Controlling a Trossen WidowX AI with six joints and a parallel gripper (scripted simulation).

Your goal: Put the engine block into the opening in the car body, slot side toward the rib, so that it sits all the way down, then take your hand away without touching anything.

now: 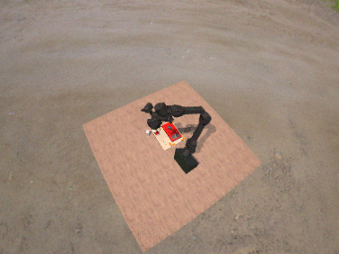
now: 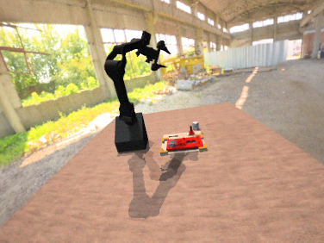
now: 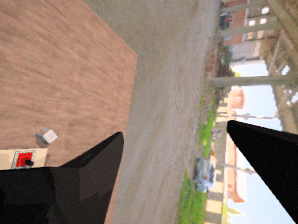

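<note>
Engine block [image 1: 148, 132] [image 2: 196, 126] [image 3: 46, 136] is what I take the small grey piece to be; from above it sits just outside the pale board [image 1: 162, 142] [image 2: 184, 134] [image 3: 6, 159], near one corner. The red car body [image 1: 172, 131] [image 2: 185, 144] lies on that board. The gripper [image 1: 150, 115] [image 2: 167, 59] [image 3: 174, 131] reaches past the board's edge; were it lowered carelessly, a finger might clip the board and shove everything askew.

From the side, the block stands on the tabletop behind the board, close to a red piece with a black knob [image 2: 191, 130] [image 3: 26, 160]. A wide hand coming down there could knock that knob or topple the block. The gripper is high over the board, touching nothing.

From the wrist, the fingers stand almost fully spread, with nothing between them. The block shows off to one side, beside the board; closing without lining up first would miss it. I cannot tell which way its slot faces, so it could go in backwards and jam on the rib.
</note>
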